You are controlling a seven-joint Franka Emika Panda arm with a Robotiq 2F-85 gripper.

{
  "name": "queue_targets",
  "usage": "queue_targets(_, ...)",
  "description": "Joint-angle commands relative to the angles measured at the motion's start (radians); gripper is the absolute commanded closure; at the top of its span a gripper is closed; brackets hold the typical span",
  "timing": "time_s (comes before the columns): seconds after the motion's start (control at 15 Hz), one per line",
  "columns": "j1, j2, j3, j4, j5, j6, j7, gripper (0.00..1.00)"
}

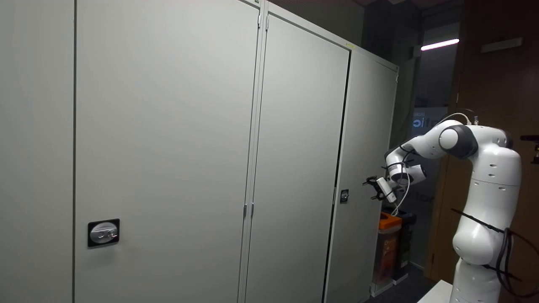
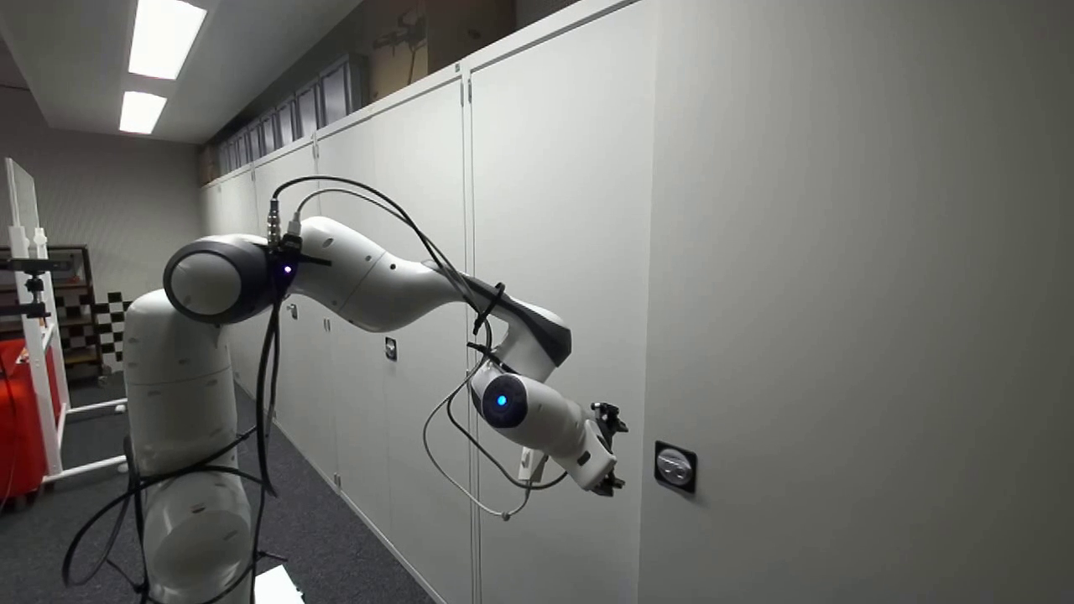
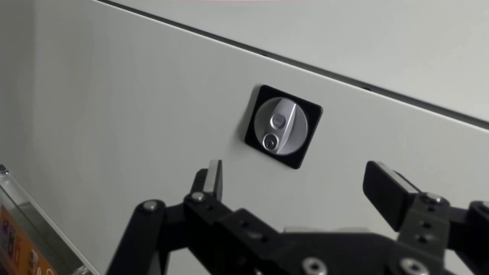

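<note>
A turn latch (image 3: 280, 126), made up of a round silver knob in a square black plate, is mounted on a pale grey cabinet door (image 3: 145, 114). In the wrist view its raised grip is tilted, and a keyhole (image 3: 270, 143) is set at the lower end of that grip. The hand (image 3: 293, 168) is framed below the latch, its fingers (image 3: 213, 177) spread wide apart with nothing gripped between them; in both exterior views it is held near the latch but apart from it. A dark gap (image 3: 229, 41) along the door's edge is drawn slantwise just above the latch in the wrist view.

In an exterior view the white robot arm (image 1: 488, 202) is placed to the right of the latch, and a bin with an orange lid (image 1: 389, 221) is partly shown lower down, also to its right. Well to the left of the latch, another latch (image 1: 103, 232) is fitted on a different door. In an exterior view, grey boxes (image 2: 334, 91) are lined up on top of the cabinets (image 2: 554, 210), higher than the latch and to its left.
</note>
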Motion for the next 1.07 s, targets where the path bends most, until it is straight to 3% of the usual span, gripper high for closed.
queue_targets(0.0,-0.020,0.086,-0.019,0.077,0.066,-0.090,-0.036,0.00)
queue_targets(0.2,-0.040,0.128,-0.025,0.105,0.135,-0.184,-0.095,0.00)
queue_targets(0.27,-0.115,0.135,0.045,0.112,0.158,-0.209,-0.117,0.00)
queue_targets(0.47,-0.162,0.165,0.070,0.125,0.226,-0.292,-0.178,0.00)
queue_targets(1.0,-0.217,0.219,0.093,0.128,0.362,-0.391,-0.265,0.00)
